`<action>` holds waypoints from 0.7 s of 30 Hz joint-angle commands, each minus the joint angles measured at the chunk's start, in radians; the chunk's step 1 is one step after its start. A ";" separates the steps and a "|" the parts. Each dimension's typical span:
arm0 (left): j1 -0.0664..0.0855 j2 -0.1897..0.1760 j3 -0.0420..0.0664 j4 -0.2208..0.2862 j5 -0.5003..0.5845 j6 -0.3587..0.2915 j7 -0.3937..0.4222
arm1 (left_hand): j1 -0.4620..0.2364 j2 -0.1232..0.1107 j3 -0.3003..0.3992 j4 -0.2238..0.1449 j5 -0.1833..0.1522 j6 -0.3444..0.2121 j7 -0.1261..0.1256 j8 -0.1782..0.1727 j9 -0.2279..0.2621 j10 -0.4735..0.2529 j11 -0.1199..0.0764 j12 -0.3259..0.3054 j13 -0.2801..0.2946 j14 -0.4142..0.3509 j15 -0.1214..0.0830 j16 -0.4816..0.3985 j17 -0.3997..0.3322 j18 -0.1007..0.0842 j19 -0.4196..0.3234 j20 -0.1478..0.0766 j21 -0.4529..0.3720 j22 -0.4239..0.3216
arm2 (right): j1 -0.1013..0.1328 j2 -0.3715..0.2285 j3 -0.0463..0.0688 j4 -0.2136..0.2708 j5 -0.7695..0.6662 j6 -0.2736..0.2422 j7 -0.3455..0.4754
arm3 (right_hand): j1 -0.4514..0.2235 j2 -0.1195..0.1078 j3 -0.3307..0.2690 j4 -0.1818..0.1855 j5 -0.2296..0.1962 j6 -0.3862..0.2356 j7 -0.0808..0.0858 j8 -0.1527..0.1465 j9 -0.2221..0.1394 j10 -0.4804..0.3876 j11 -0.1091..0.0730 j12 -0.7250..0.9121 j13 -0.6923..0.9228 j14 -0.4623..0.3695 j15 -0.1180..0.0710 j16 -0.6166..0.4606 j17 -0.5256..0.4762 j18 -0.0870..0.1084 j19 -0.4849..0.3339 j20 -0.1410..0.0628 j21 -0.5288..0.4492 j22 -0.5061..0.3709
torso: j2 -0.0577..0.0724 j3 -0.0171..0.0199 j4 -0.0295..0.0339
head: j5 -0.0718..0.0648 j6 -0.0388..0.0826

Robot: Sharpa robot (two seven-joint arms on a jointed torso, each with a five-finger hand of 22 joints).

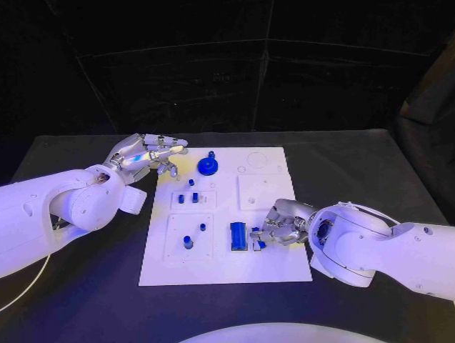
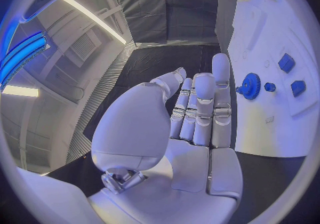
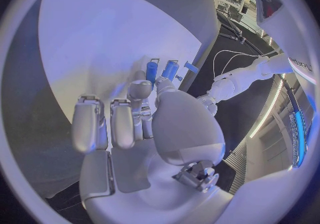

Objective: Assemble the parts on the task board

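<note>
Right hand [image 1: 276, 227] beside lengthwise blue bar [image 1: 236, 236]

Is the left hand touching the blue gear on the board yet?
Apart. The left wrist view shows white board between the left hand's fingertips and the blue gear; the hand is open and holds nothing.

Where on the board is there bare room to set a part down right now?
Free: the task board's near strip below the long blue block, and its far right corner beyond the right hand. Crowded: around the blue gear by the left hand, and the left column of small blue pieces.
</note>
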 commanded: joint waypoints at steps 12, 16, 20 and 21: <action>0.001 0.000 0.001 0.001 0.003 0.013 0.002 | -0.008 0.003 -0.003 0.003 0.002 -0.010 0.000 0.006 0.000 -0.006 0.000 0.003 -0.001 -0.010 0.000 0.001 -0.001 0.013 -0.003 0.003 -0.006 -0.001 | 0.001 -0.016 0.000 0.020 -0.030 0.013 0.007 | -0.097 0.023 -0.092 0.002 -0.203 0.025 -0.004 -0.009 0.003 0.019 -0.002 0.002 0.014 0.057 -0.007 0.012 0.015 -0.010 0.010 -0.005 0.009 0.054 | -0.001 0.0005 0.0003 | -0.003 0.003; 0.001 0.000 0.001 0.000 0.003 0.013 0.002 | -0.008 0.003 -0.003 0.003 0.002 -0.010 0.000 0.006 0.000 -0.006 0.000 0.003 -0.001 -0.010 0.000 0.001 -0.001 0.013 -0.003 0.003 -0.006 -0.001 | 0.001 -0.021 0.000 0.023 -0.032 0.016 0.009 | -0.103 0.025 -0.100 0.002 -0.212 0.026 -0.004 -0.010 0.004 0.020 -0.002 0.002 0.015 0.057 -0.007 0.013 0.017 -0.011 0.010 -0.005 0.009 0.055 | -0.001 0.0001 0.0009 | -0.003 0.003; 0.001 0.000 0.001 0.000 0.003 0.012 0.003 | -0.008 0.003 -0.003 0.003 0.002 -0.010 0.000 0.006 0.000 -0.006 0.000 0.003 -0.001 -0.010 0.000 0.001 -0.001 0.013 -0.003 0.003 -0.006 -0.001 | 0.001 -0.026 0.000 0.021 -0.033 0.007 0.017 | -0.099 0.024 -0.103 0.000 -0.211 0.024 -0.004 -0.011 0.004 0.018 -0.002 -0.005 0.012 0.056 -0.006 0.011 0.014 -0.010 0.010 -0.005 0.009 0.054 | -0.001 0.0000 0.0007 | -0.004 0.004; 0.001 0.000 0.001 0.000 0.003 0.012 0.003 | -0.008 0.003 -0.003 0.003 0.002 -0.010 0.000 0.006 0.000 -0.006 0.000 0.003 -0.001 -0.010 0.000 0.001 -0.001 0.013 -0.003 0.003 -0.006 -0.001 | 0.001 -0.028 0.000 0.018 -0.032 -0.002 0.024 | -0.088 0.020 -0.106 -0.004 -0.206 0.021 -0.003 -0.014 0.003 0.014 -0.001 -0.015 0.007 0.055 -0.006 0.006 0.008 -0.009 0.006 -0.004 0.006 0.049 | -0.001 -0.0003 0.0007 | -0.004 0.004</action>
